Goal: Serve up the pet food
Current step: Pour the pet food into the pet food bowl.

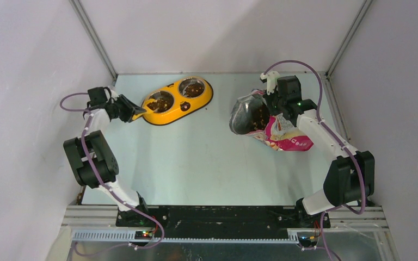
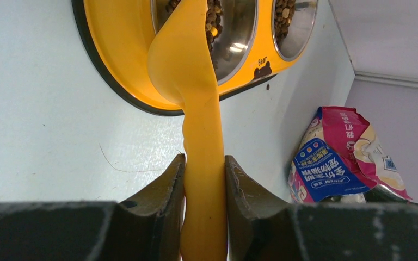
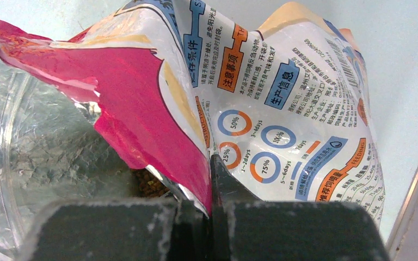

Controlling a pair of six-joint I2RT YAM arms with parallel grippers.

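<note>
- Over the yellow feeder, at the bowl end nearest your left arm, your left fingers are clamped on the handle of the orange scoop. You cannot tell from here whether its head is loaded.
- Both feeder bowls already show kibble.
- Right of the feeder and well apart from it, your right fingers are pinched together on the edge of the open pouch, and more pellets show inside its mouth.
- Tip the scoop slowly, lip inside the bowl rim, so that nothing bounces out.
- Hold the pouch mouth up, since slack would likely spill it.
- Around the feeder, the surface is pale and smooth, with plain white walls rising behind and beside it.
</note>
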